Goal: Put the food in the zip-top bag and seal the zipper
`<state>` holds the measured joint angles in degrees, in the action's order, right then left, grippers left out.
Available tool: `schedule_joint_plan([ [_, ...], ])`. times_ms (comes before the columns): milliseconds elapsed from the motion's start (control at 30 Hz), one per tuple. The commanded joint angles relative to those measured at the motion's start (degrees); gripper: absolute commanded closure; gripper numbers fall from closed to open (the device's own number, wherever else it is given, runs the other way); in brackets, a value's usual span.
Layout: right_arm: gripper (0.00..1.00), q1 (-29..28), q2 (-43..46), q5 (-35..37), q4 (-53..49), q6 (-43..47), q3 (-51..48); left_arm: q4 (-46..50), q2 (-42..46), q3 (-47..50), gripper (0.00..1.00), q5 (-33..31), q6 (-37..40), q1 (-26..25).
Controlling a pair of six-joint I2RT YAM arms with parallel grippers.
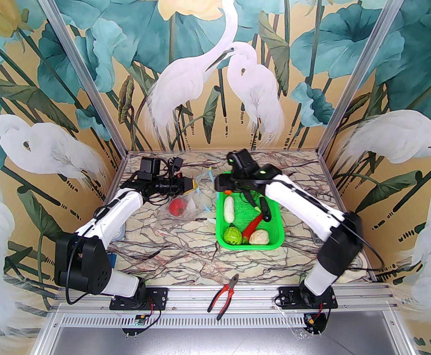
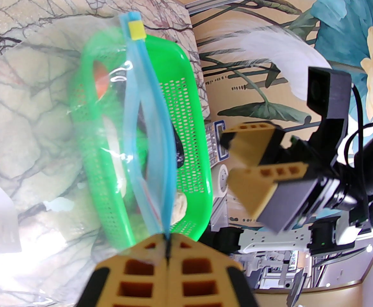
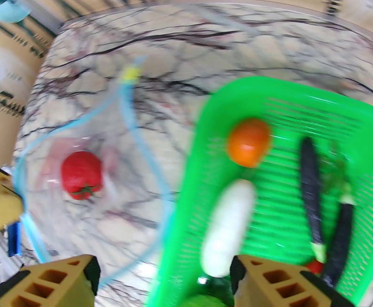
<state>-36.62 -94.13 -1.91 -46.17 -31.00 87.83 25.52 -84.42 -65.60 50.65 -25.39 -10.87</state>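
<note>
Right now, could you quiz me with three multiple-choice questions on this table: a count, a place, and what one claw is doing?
1. How many purple eggplants lie in the green basket? A four; B one; C two.
2. Where is the red tomato? A in the basket; B inside the clear bag; C under the basket.
3. The left gripper is: A shut on the blue zipper; B wide open; C holding an eggplant.
Answers: C, two dark slender shapes lie together; B, it shows through the plastic; A, its jaws meet on the strip.
</note>
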Motion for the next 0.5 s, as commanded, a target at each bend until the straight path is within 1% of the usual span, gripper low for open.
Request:
schedule_joint_plan([
  [0,0.26,0.96,0.09,3.41,-3.91,0.20,-3.86,4.36,-1.15,-0.28,1.00,-2.02,4.02,0.34],
  [167,0.26,1.59,-3.87,0.89,-2.31,-0.69,-5.99,7.54,-1.37,-1.50,1.00,-3.71,6.80,0.39],
  [367,0.27,1.76,-11.49,-4.74,2.24,-2.04,-4.02,10.17,-1.45,-2.29,1.00,-5.28,9.12,0.35],
  [467,0.27,2.12,-15.27,-4.62,1.58,-2.83,-1.61,12.45,-1.43,-2.84,1.00,-7.10,10.97,0.34],
])
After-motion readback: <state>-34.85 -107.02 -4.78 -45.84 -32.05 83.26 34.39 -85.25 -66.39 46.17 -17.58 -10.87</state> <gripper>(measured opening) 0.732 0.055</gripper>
